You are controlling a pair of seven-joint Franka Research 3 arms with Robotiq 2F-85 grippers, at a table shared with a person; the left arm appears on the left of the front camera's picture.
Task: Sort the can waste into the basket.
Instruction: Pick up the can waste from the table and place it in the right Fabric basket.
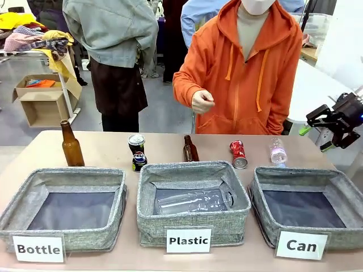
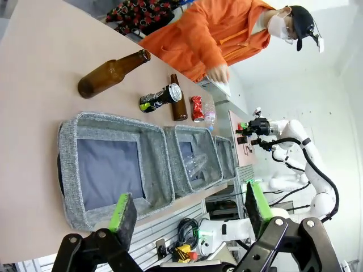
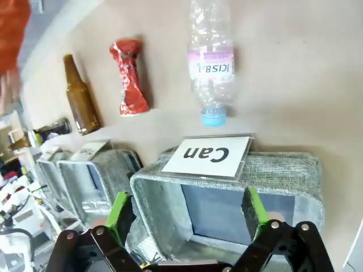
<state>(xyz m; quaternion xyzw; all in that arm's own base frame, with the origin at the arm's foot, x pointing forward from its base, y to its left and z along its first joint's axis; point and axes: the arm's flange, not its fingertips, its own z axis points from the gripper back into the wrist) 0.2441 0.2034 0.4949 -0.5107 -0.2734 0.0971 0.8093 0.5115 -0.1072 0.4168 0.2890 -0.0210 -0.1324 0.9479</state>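
The grey basket (image 1: pixel 334 187) labelled "Can" stands at the front right and holds nothing. A dented red can (image 1: pixel 238 154) lies behind the middle basket. A dark can (image 1: pixel 136 143) stands left of centre, dented in the middle. My right gripper (image 1: pixel 316 139) hangs open in the air at the far right, beyond the basket. In the right wrist view it (image 3: pixel 187 212) is over the "Can" basket (image 3: pixel 283 164), with the red can (image 3: pixel 131 76) farther off. My left gripper (image 2: pixel 189 207) is open, high above the table's left side.
Like baskets labelled "Bottle" (image 1: pixel 62 175) and "Plastic" (image 1: pixel 193 170) stand left and centre; a clear bottle (image 1: pixel 195 201) lies in the latter. Brown bottles (image 1: pixel 71 144) (image 1: pixel 190 149) are behind them, the left one standing, the other on its side. A clear plastic bottle (image 1: pixel 277 151) lies behind the "Can" basket. A person's hand (image 1: pixel 202 102) hovers at the far edge.
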